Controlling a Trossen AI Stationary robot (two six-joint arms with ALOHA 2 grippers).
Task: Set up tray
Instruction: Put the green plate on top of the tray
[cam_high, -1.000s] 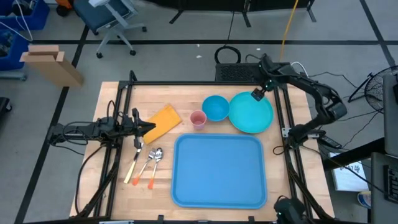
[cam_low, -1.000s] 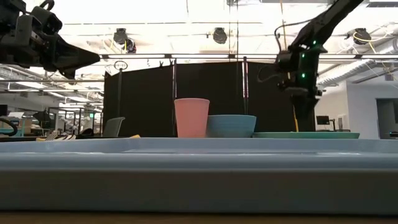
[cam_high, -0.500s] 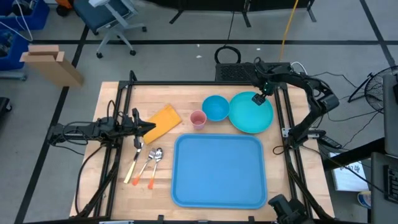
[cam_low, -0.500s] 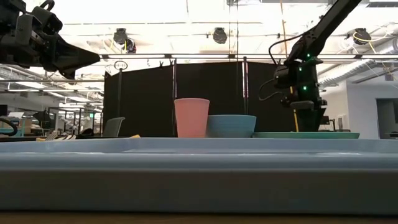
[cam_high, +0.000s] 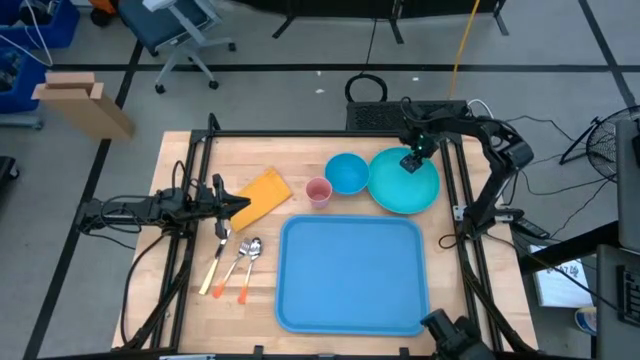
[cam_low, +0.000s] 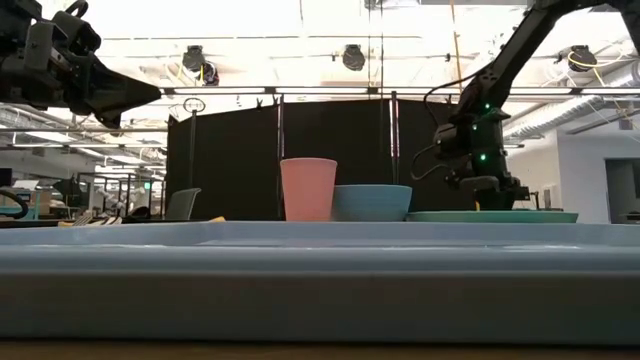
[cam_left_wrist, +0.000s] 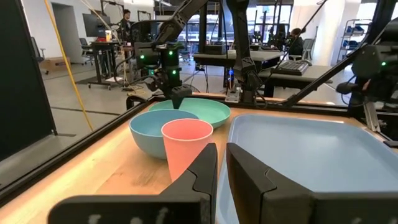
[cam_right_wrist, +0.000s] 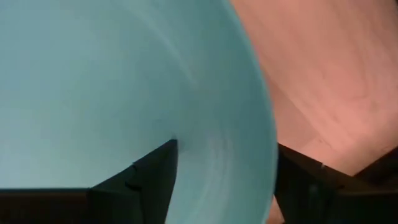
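Behind the empty tray (cam_high: 351, 274), the right gripper (cam_high: 411, 160) straddles the plate's (cam_high: 415, 190) far rim with jaws spread, apparently needing next to clench and lift it across.

plate rim (cam_right_wrist: 249, 124) | between tool fingers (cam_right_wrist: 143, 177) | wood table (cam_right_wrist: 329, 81)
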